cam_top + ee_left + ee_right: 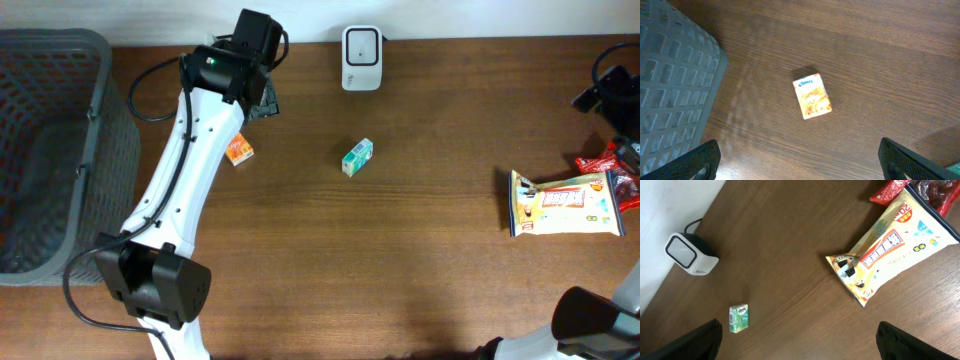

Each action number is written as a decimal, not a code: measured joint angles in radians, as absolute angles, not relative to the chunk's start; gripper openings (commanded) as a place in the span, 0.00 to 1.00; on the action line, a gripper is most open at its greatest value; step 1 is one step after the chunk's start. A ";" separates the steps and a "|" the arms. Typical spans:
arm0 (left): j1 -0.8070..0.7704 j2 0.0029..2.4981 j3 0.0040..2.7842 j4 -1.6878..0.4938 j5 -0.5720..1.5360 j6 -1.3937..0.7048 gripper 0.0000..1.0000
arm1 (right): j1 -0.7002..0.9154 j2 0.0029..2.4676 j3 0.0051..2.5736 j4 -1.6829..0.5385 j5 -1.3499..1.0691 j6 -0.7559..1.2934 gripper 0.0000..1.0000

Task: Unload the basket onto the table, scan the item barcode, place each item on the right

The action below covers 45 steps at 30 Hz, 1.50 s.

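Observation:
A small orange packet [238, 150] lies flat on the wooden table beside my left arm. In the left wrist view the orange packet [812, 96] sits well ahead of my left gripper [799, 150], which is open with only bare table between its fingers. A small green packet [357, 157] lies near the table's middle. The white barcode scanner [361, 58] stands at the back edge. My right gripper [799, 329] hangs open and empty above the table, with the green packet [739, 318] and the scanner [687, 255] off to its left.
A grey plastic basket [50, 150] fills the far left, and its wall [670, 85] shows in the left wrist view. A yellow-and-white snack bag [565, 203] and red packets [612, 165] lie at the right. The left arm [190, 170] crosses the left part of the table.

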<state>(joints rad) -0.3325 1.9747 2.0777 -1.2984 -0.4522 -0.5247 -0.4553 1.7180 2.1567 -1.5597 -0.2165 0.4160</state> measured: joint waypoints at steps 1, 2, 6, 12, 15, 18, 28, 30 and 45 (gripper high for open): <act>-0.332 1.975 2.078 -1.298 -0.449 -0.525 0.99 | -0.455 1.718 2.157 -1.560 -0.216 0.416 0.98; -0.332 1.975 2.078 -1.299 -0.448 -0.525 0.99 | -0.455 1.718 2.157 -1.560 -0.216 0.416 0.98; -0.332 1.975 2.078 -1.299 -0.444 -0.525 0.99 | -0.455 1.718 2.157 -1.560 -0.216 0.416 0.98; -0.332 1.975 2.078 -1.300 -0.444 -0.525 0.99 | -0.455 1.718 2.157 -1.560 -0.216 0.416 0.98; -0.332 1.975 2.078 -1.311 -0.444 -0.525 0.99 | -0.455 1.718 2.157 -1.560 -0.216 0.416 0.98; -0.332 1.975 2.078 -1.318 -0.444 -0.525 0.99 | -0.455 1.718 2.157 -1.560 -0.216 0.416 0.98; -0.332 1.975 2.078 -1.374 -0.422 -0.525 0.99 | -0.455 1.718 2.157 -1.560 -0.216 0.416 0.98; -0.332 1.975 2.078 -1.374 -0.404 -0.525 0.99 | -0.455 1.718 2.157 -1.560 -0.216 0.416 0.98; -0.332 1.975 1.999 -1.306 -0.286 -0.517 0.99 | -0.455 1.718 2.157 -1.560 -0.216 0.417 0.98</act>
<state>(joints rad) -0.3325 1.9747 1.9991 -1.3060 -0.2863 -0.5167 -0.4553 1.7180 2.1567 -1.5597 -0.2165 0.4168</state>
